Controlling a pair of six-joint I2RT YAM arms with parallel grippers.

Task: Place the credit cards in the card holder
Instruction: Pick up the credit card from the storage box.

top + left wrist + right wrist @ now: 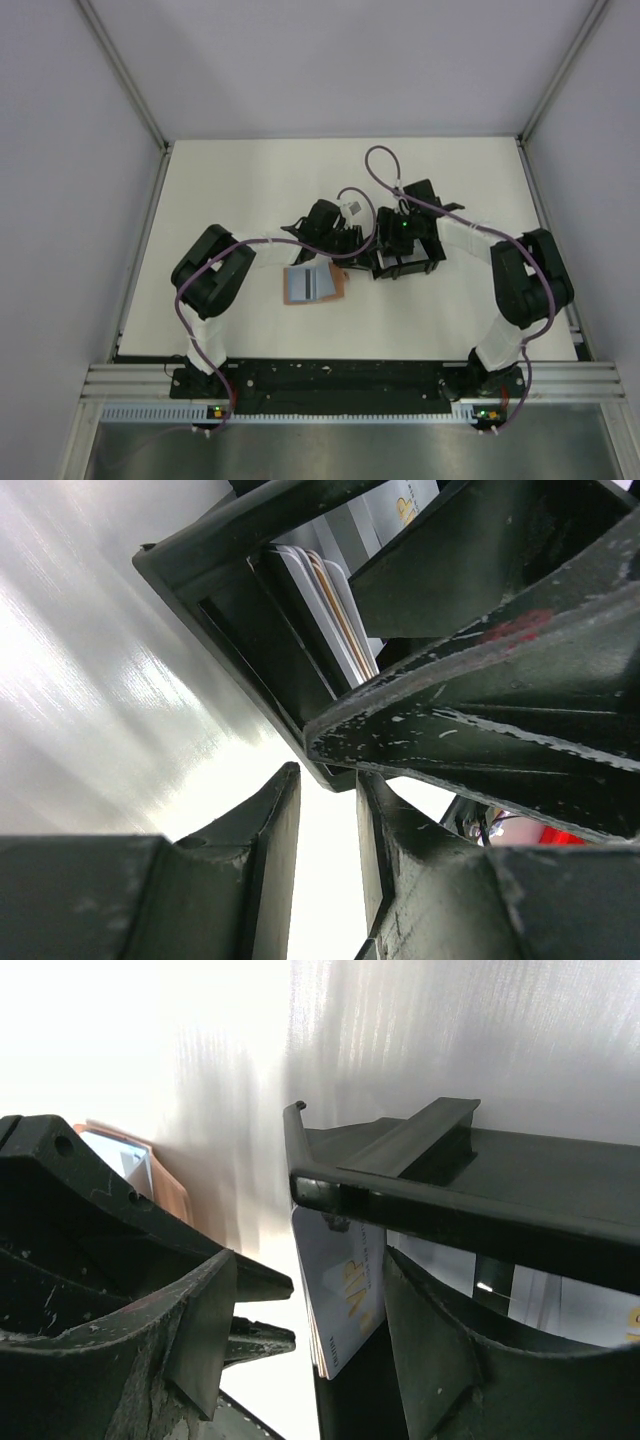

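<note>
The credit cards [340, 1300] stand on edge as a small stack inside a black tray [470, 1200]; the front one is pale with gold "VIP" lettering. My right gripper [308, 1260] is open and straddles the stack, its right finger close behind the cards and its left finger well off them. The same cards [330, 610] show in the left wrist view, leaning in the tray [215, 610]. My left gripper [328, 780] is open just outside the tray's corner, with only bare table between its fingers. The tan card holder [312, 284] lies flat, its blue-grey inner face up, left of the tray [405, 262].
Both grippers [347, 240] [393, 258] crowd together at the tray's left side in the middle of the white table. The card holder's edge [150, 1175] shows beyond my right gripper's left finger. Grey walls enclose the table on three sides.
</note>
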